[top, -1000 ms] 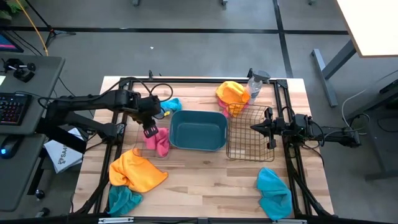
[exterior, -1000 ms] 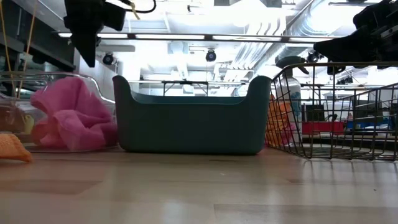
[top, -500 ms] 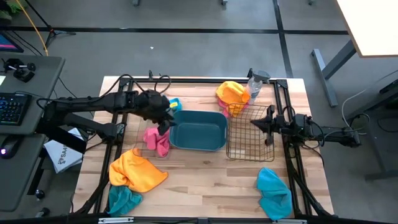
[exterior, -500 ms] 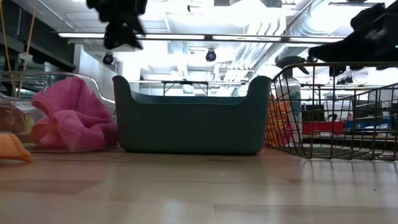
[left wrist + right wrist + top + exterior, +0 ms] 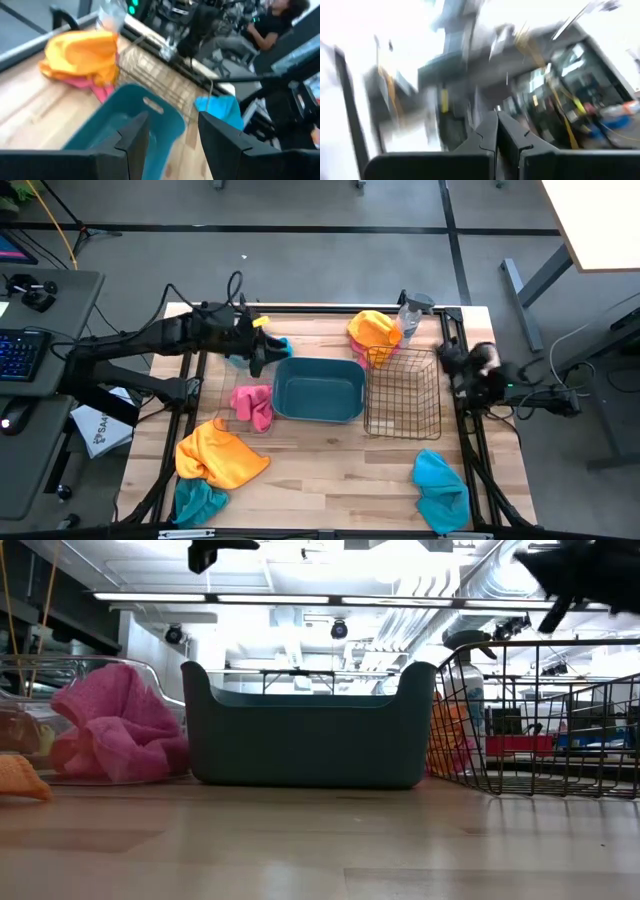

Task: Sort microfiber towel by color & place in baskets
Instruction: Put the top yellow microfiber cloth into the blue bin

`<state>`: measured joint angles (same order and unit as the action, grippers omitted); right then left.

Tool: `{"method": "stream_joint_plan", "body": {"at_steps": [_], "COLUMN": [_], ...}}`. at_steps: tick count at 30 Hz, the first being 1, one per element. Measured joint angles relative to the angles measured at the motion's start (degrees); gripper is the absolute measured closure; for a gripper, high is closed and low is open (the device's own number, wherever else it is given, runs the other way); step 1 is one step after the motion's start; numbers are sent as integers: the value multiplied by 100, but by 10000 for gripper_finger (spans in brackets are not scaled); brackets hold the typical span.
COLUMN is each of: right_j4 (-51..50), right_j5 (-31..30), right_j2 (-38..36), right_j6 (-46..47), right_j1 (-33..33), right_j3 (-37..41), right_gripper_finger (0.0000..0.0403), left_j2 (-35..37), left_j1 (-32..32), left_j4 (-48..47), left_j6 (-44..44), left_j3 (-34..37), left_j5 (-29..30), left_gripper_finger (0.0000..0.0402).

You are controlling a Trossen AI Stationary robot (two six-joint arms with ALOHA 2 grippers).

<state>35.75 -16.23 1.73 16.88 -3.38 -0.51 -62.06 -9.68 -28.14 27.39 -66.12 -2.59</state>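
Observation:
A hot pink towel point(image 5: 252, 405) lies crumpled in the clear plastic box point(image 5: 150, 680), left of the teal tub point(image 5: 318, 390). The wire basket point(image 5: 402, 392) stands right of the tub. My left gripper point(image 5: 262, 360) hovers open and empty over the tub's far left corner, near a turquoise towel point(image 5: 281, 346); its wrist view point(image 5: 172, 135) looks across the tub. My right gripper point(image 5: 452, 360) is shut and empty at the table's right edge, beside the wire basket. An orange-yellow towel point(image 5: 373, 330) lies on a pink one at the far edge.
A clear spray bottle point(image 5: 411, 315) stands at the far edge, behind the wire basket. Near the left corner, an orange-yellow towel point(image 5: 215, 455) lies over a turquoise one point(image 5: 197, 502). Another turquoise towel point(image 5: 442, 488) lies near the right corner. A person sits beyond the table.
My left gripper has risen from above the clear box and swung toward the far edge and the tub's far left corner, tipping up toward level. My right gripper has drawn back from over the wire basket toward the table's right edge and turned. The towels have stayed put.

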Motion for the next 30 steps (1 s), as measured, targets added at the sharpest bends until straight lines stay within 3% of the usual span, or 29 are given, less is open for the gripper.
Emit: {"method": "stream_joint_plan", "body": {"at_steps": [3,6,11,14,18,23,26,30], "right_j4": [1213,1086,893,304,-1742,-5280,-6837,-8351], "right_j5": [-796,-1225,-312,-189,-842,-387,22,-64], "right_j2": [58,262,1801,3071,4597,6244,7138,8221], "right_j6": [940,1298,1712,1434,1225,1849,1348,645], "right_j1": [-1,-2,0,0,-212,-878,-1234,-1572], "right_j3": [-11,-226,-1305,-2297,-3794,-5647,-6700,-8010], "right_gripper_finger": [402,402,402,402,402,386,346,272], "left_j2": [20,15,15,15,15,15,21,108], "left_j1": [-103,-242,-455,-599,-704,-677,-668,-666], "left_j4": [58,126,149,149,141,-108,-344,-630], "left_j6": [-150,-301,-373,-462,-400,-392,-397,-450], "left_j3": [-3,-3,-3,-3,-3,-3,-3,-3], "left_j5": [186,195,202,201,157,58,-201,-326], "left_gripper_finger": [243,243,243,243,243,243,243,243]}}
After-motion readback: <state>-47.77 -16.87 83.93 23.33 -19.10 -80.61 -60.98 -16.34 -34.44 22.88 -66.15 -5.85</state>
